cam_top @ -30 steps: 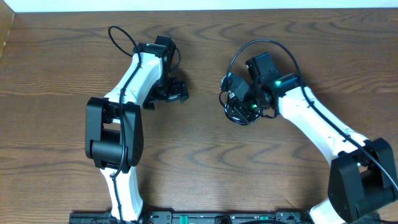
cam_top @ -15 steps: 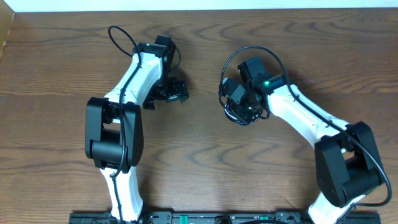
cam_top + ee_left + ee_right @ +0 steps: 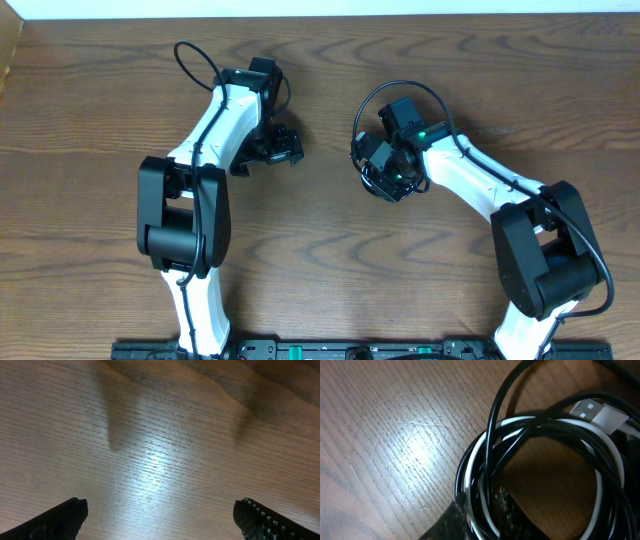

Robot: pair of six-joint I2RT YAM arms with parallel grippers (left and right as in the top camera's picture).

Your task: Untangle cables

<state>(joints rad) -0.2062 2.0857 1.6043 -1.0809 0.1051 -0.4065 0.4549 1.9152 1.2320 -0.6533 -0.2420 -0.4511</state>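
Cables [image 3: 530, 422] tangled, pinched by right claw [image 3: 482, 516]; left claw [image 3: 160, 515] wide open over table [image 3: 160, 435]

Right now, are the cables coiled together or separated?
Coiled together: the white cable and black cable loop through each other in one bundle.

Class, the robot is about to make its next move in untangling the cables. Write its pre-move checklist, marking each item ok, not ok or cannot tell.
1. Grip: right gripper shut on the cable bundle, strands between its fingers: ok.
2. Separation: black cable and white cable coiled together: not ok.
3. End: white plug in sight: ok.
4. Helper: left gripper open, empty, over bare table: ok.
5. Reach: left gripper apart from the bundle in the overhead view: not ok.
6. Black cable's ends located: cannot tell.
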